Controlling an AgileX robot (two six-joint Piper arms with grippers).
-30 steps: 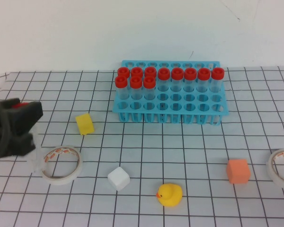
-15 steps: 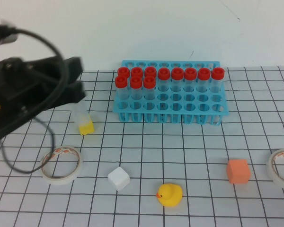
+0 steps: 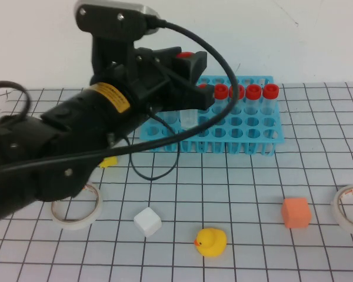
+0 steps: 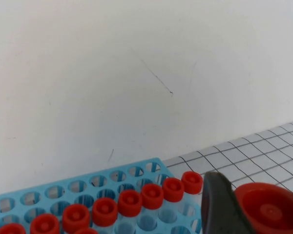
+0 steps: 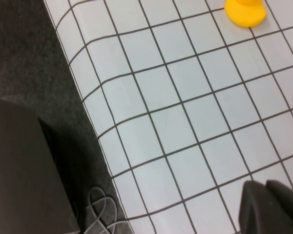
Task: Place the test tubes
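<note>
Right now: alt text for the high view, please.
The left hand holds a red-capped test tube roughly upright above the blue rack, which carries other capped tubes. A yellow duck, orange block, white block and tape rolls lie nearer on the gridded table; the right hand, shut, is outside this view.

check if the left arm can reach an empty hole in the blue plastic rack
Probably yes: left end effector, holding a red-capped clear test tube, hangs over free rack holes; right end effector parked by table edge.
</note>
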